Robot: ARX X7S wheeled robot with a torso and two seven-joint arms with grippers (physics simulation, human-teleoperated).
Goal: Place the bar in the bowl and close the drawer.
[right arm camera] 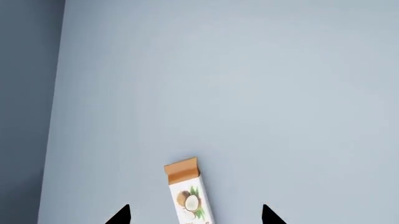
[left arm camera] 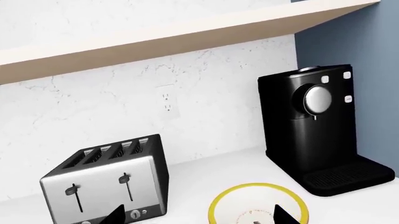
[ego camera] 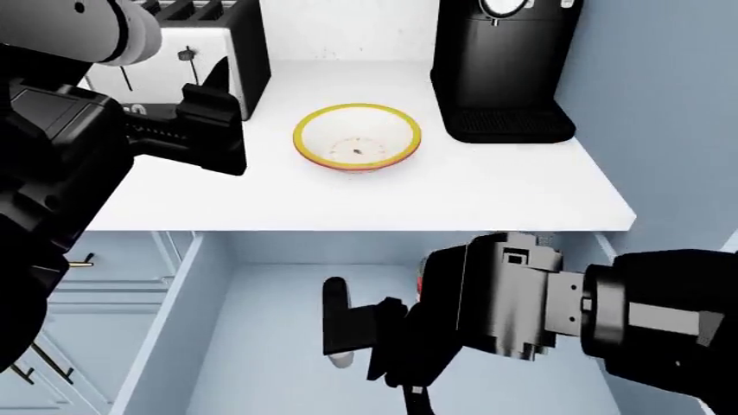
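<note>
The bar (right arm camera: 187, 193), white with an orange end and a coconut picture, lies flat on the floor of the open pale blue-grey drawer (right arm camera: 237, 93). My right gripper (right arm camera: 194, 215) hangs open over it, one fingertip on each side, not touching. In the head view this gripper (ego camera: 358, 337) is down inside the drawer (ego camera: 265, 328) and hides most of the bar. The yellow-rimmed bowl (ego camera: 358, 138) stands empty on the white counter. My left gripper (ego camera: 225, 130) hovers open to the bowl's left; in the left wrist view the bowl (left arm camera: 249, 187) lies near one fingertip of that gripper (left arm camera: 201, 215).
A steel toaster (left arm camera: 106, 182) stands at the counter's back left and a black coffee machine (left arm camera: 318, 126) at its back right, against a blue side wall. A shelf runs above. A red sliver of a can (ego camera: 423, 281) shows behind my right gripper. Lower drawer fronts (ego camera: 69, 346) sit at left.
</note>
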